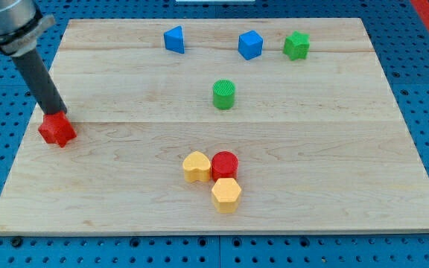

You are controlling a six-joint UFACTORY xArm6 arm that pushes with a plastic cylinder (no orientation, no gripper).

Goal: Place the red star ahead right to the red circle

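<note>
The red star (56,130) lies near the board's left edge. My tip (55,112) touches the star's top side, with the dark rod slanting up to the view's top left. The red circle (225,164) stands at the lower middle of the board, far to the right of the star. It touches a yellow heart-shaped block (196,167) on its left and a yellow hexagon (226,194) just below it.
A green cylinder (224,94) stands at the board's middle. A blue triangle-like block (174,39), a blue cube (250,45) and a green star (296,45) line the top. The wooden board (348,149) lies on a blue perforated table.
</note>
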